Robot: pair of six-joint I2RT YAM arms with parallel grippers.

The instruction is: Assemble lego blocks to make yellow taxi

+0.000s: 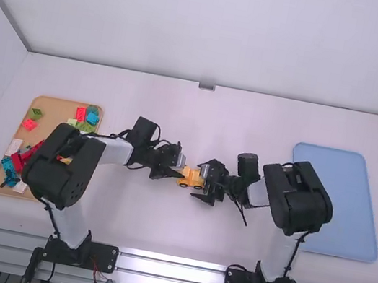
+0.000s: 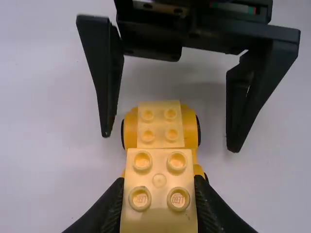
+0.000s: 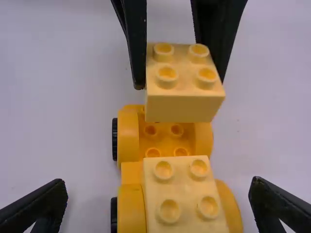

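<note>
Pinches loose block in left gripper, left of centre in high view, over wheel base's bare end. Has fitted block at centre, right gripper spread wide around, not touching. Looks partly built; probably needs loose block pressed down next.

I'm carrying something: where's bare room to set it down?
Widest is the far stretch of white table, between tan tray, blue tray and back wall. What shows of the blue tray is bare too. Crowded: the half-built taxi, with left hand and right hand there, and the block-strewn tan tray.
</note>
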